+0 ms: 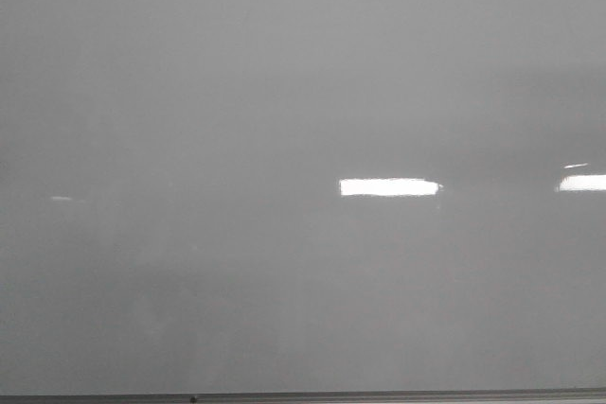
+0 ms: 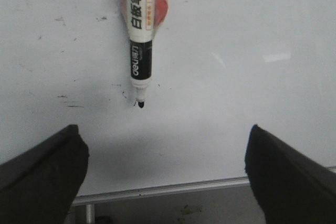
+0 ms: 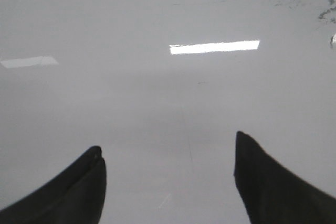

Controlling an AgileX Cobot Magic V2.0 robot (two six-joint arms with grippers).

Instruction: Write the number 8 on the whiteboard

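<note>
The glossy pale grey whiteboard fills the front view, with its thin frame edge along the bottom. No number 8 shows on it in any view. In the left wrist view a black-and-white marker with its black tip bare lies on the whiteboard, with something orange-red beside its far end. My left gripper is open and empty, short of the marker's tip. My right gripper is open and empty over bare whiteboard. Neither gripper shows in the front view.
Bright rectangular light reflections lie on the board. Small black smudges mark the board near the marker, and more smudges show in the right wrist view. The board's metal frame edge runs close behind the left fingers.
</note>
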